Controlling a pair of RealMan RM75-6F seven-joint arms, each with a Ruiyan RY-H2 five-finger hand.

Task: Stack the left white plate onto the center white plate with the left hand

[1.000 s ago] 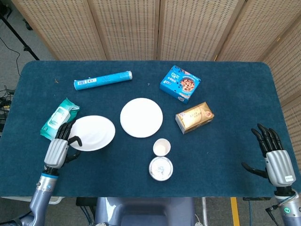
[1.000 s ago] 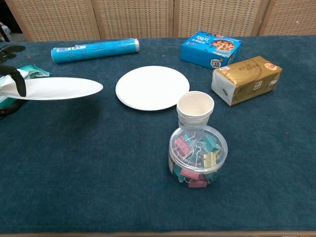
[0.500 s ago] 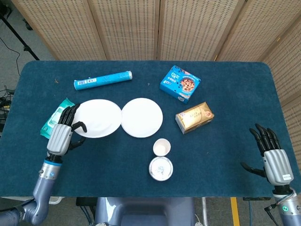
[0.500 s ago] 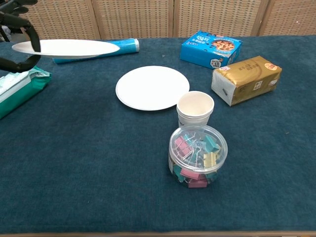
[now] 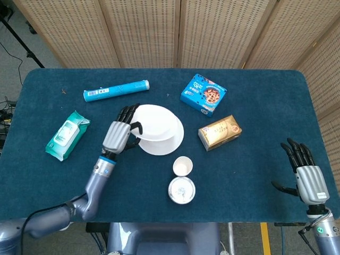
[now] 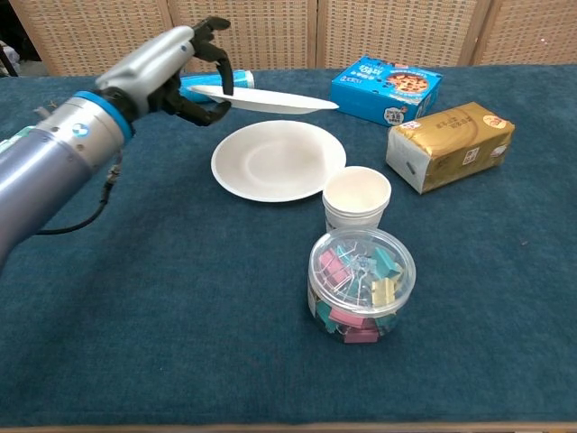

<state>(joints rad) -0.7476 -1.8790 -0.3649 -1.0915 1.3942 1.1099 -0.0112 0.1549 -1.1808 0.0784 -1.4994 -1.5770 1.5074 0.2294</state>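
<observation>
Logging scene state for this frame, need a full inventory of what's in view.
held plate: 1, white, in the air over the center plate
center plate: 1, white, mid-table
blue tube: 1, far left, lying flat
wipes pack: 1, teal, left edge
cookie box: 1, blue, far right of center
tissue pack: 1, gold, right of the plates
paper cups: a nested stack, white, near the center plate
clip tub: 1, clear, coloured clips, nearest
table: 1, dark blue cloth
left robot hand: gripping held plate's rim
right robot hand: empty, fingers apart, right edge
</observation>
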